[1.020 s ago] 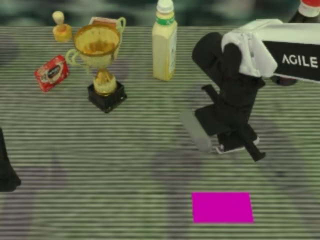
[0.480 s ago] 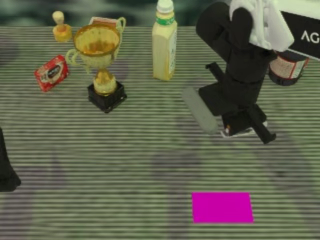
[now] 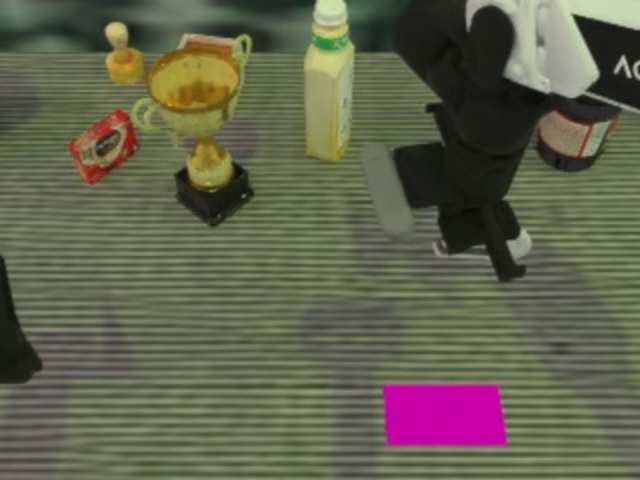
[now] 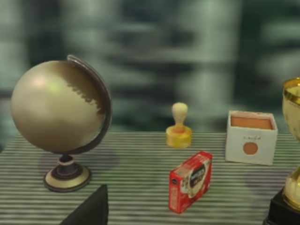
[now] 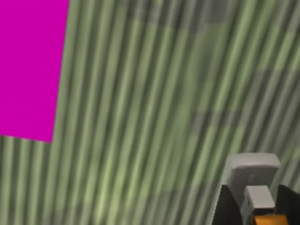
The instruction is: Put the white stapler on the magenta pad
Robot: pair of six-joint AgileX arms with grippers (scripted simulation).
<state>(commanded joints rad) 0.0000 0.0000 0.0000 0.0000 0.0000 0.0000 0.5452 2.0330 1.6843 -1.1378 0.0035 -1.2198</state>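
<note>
My right gripper [image 3: 481,243] hangs over the right middle of the table, shut on the white stapler [image 3: 518,244], whose pale ends stick out on both sides of the dark fingers. In the right wrist view the stapler [image 5: 251,171] sits between the two fingers [image 5: 226,208], off-white with a grey front. The magenta pad [image 3: 445,414] lies flat near the front edge, well in front of the gripper and apart from it; the right wrist view shows the pad [image 5: 28,65] too. My left gripper [image 3: 12,345] is parked at the left edge, open.
A gold trophy [image 3: 198,120], a red packet [image 3: 102,146], a yellow stamp [image 3: 123,55] and a white box [image 4: 250,137] stand at the back left. A cream bottle [image 3: 329,85] and a dark jar [image 3: 572,132] stand at the back. A globe [image 4: 58,117] shows in the left wrist view.
My right gripper has risen and moved toward the back of the table with the stapler in it, turning a little. The jar behind the arm has come into sight. The left arm is still.
</note>
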